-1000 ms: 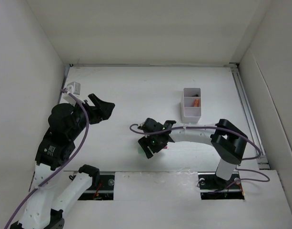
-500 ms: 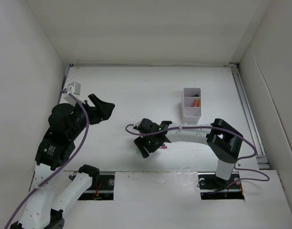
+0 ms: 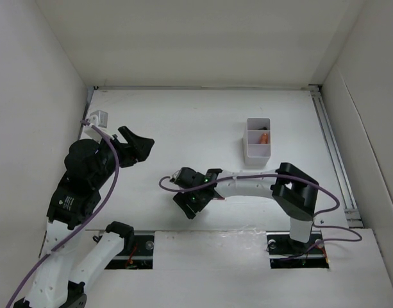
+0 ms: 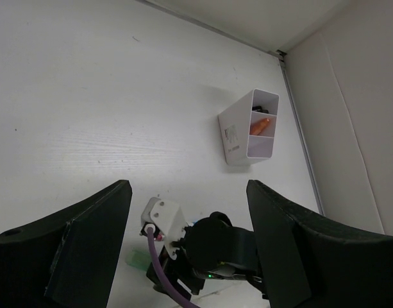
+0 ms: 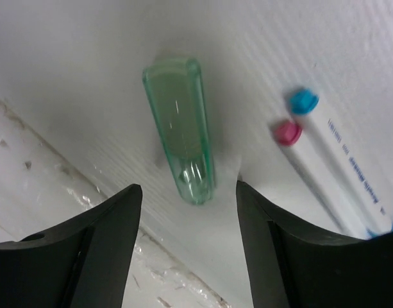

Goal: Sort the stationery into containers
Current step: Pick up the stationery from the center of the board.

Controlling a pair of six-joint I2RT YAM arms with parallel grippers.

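- White worktop (image 3: 183, 122) carries a divided box (image 3: 257, 154), orange marker (image 3: 264, 136) inside.
- Right claw (image 5: 188, 221), jaws apart, straddles green marker (image 5: 180, 135).
- Left claw (image 3: 136, 146): apart, empty.

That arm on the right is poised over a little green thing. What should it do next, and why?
Probably lower a little and close on the green marker. The right gripper is open with a finger on either side of it, the marker lies flat on the table, and the two white pens beside it sit outside the fingers.
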